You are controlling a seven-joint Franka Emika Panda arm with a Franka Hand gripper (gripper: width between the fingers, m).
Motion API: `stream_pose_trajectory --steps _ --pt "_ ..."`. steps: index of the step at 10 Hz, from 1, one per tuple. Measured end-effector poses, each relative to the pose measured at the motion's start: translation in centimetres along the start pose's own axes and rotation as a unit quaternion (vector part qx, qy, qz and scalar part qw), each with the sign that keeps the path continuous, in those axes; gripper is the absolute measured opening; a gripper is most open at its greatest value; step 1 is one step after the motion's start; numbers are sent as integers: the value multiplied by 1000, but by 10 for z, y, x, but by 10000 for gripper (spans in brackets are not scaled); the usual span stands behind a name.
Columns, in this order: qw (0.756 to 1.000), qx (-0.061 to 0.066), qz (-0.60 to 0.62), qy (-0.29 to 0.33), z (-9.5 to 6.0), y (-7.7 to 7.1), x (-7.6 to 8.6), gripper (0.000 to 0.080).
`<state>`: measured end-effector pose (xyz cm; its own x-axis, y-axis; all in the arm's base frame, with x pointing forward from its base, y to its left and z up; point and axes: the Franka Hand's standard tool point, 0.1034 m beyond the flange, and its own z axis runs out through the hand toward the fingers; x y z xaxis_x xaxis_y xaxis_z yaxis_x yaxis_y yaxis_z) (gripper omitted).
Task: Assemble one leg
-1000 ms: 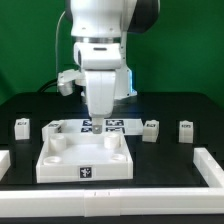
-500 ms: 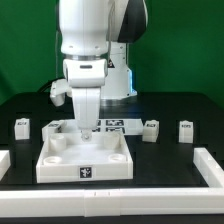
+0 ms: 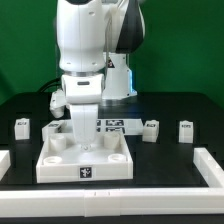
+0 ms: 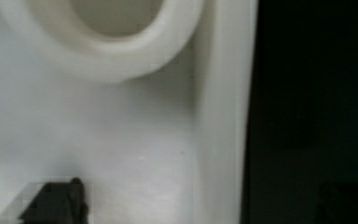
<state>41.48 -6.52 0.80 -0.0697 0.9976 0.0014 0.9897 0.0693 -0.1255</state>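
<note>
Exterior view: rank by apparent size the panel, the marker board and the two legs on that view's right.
1. panel
2. marker board, partly hidden by the arm
3. inner leg and outer leg: these look alike, so they are not ranked against each other.

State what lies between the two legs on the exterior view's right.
Nothing: the exterior view shows only bare black table between the inner leg and the outer leg.

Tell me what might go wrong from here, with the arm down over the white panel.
1. The jaws stand spread, low astride the edge of the wide flat white plastic panel, beside its round corner hole. Going lower may shove or tilt the panel.
2. A small white plastic tagged leg stands close by that corner, so the arm could knock it over.
</note>
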Motion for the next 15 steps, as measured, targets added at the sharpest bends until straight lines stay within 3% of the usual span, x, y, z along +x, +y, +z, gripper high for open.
stream_pose_trajectory --steps 1,2,3,4,6,13,15 --pt "1000 0 0 0 0 0 0 650" --pt "1000 0 0 0 0 0 0 561" --pt "1000 0 0 0 0 0 0 371" --pt "1000 0 1 0 0 0 0 371" --pt "1000 0 1 0 0 0 0 70" --pt "1000 -7 1 -1 -2 3 -1 67" --pt "1000 -11 16 0 -3 7 11 67"
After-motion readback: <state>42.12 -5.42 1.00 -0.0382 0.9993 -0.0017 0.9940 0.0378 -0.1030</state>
